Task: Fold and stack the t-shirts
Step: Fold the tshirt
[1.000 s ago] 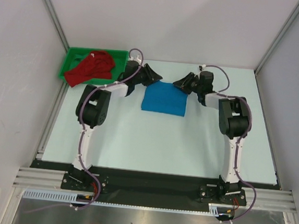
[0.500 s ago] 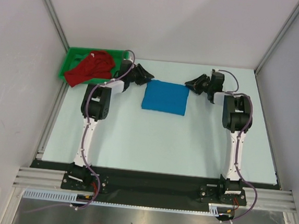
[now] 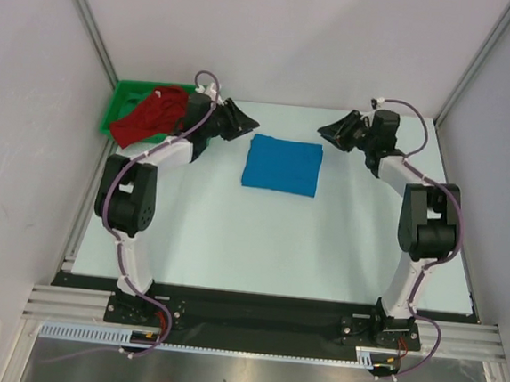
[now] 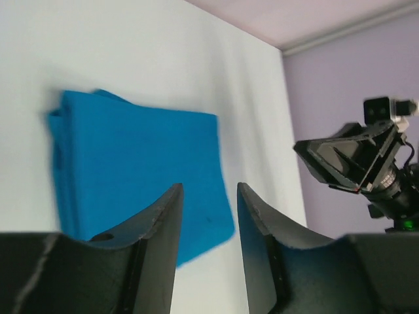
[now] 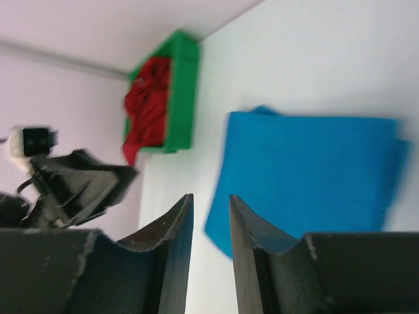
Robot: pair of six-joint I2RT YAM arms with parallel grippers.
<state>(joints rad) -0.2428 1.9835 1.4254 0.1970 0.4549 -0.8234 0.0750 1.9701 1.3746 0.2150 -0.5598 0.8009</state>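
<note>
Left tool and right tool parted, empty, red shirt in green tray, blue shirt outside

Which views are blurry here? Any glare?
Top external: sharp, evenly lit, no glare on the blue t-shirt. Left wrist: shirt edges smeared, the near fingers dark and soft. Right wrist: worst, the red t-shirt and green tray blurred, its fingers dark too.
</note>
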